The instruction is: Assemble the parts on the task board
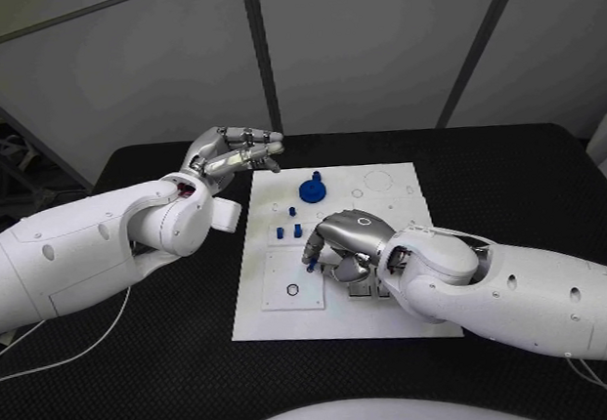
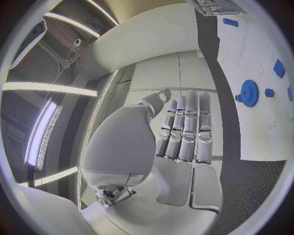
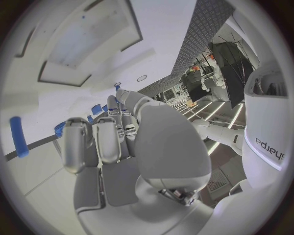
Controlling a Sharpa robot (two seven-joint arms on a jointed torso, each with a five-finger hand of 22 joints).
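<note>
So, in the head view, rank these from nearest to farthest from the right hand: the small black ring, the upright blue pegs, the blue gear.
1. Upright blue pegs, just beyond the right hand, toward the board's middle.
2. Small black ring, on the robot's left of the hand, on the board's near part.
3. Blue gear, on the board's far part.

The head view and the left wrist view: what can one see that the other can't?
The head view alone shows both arms, with the right hand over the middle of the task board. The left wrist view alone shows the left hand from its palm side, its fingers straight, side by side, holding nothing. Both show the white board and the blue gear standing on it.
</note>
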